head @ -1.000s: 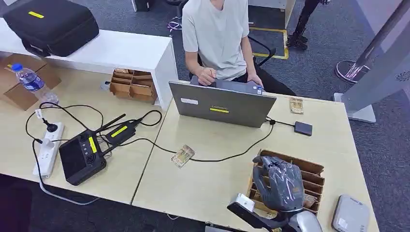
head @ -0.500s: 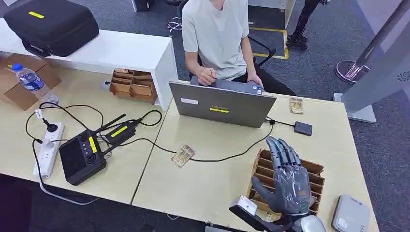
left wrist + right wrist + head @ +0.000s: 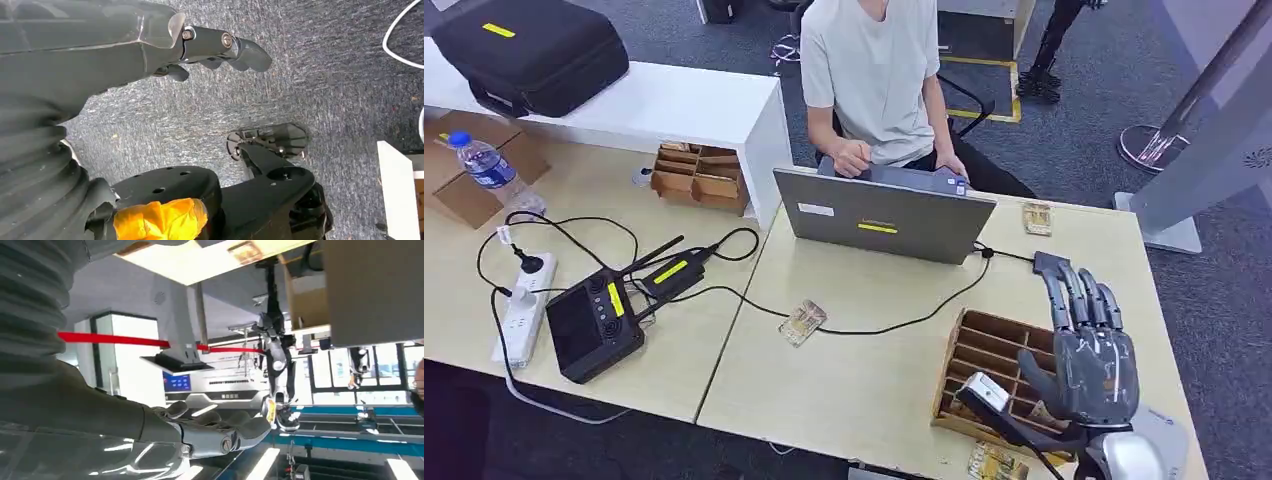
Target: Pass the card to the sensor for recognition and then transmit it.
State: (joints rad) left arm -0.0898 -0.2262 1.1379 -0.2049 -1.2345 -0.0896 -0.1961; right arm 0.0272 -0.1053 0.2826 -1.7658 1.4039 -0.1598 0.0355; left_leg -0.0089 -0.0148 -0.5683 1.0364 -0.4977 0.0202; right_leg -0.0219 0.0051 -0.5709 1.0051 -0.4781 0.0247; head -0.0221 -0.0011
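Note:
My right hand point(image 3: 1089, 355) hovers over the right end of the wooden slotted box point(image 3: 984, 352), fingers stretched out and apart toward the far edge, holding nothing. In the right wrist view the same hand point(image 3: 210, 436) is empty, fingers straight. My fingertips cover the spot where the small black sensor lay at the end of the laptop's cable. One card point(image 3: 802, 322) lies mid-table by the cable. Another card point(image 3: 1037, 218) lies at the far right beside the laptop, and a third point(image 3: 996, 462) sits at the near edge below the box. My left hand point(image 3: 150, 45) hangs empty over grey carpet.
A person sits behind the open laptop point(image 3: 882, 214). A white device point(image 3: 1172, 432) lies at the near right corner. On the left table are a black controller point(image 3: 594, 325), a power strip point(image 3: 524, 308), cables, a water bottle point(image 3: 486, 168) and a second slotted box point(image 3: 699, 176).
My right hand uncurled its fingers, lifted off the middle of the slotted box and moved right and farther away, until its fingertips covered the black sensor. Nothing else moved.

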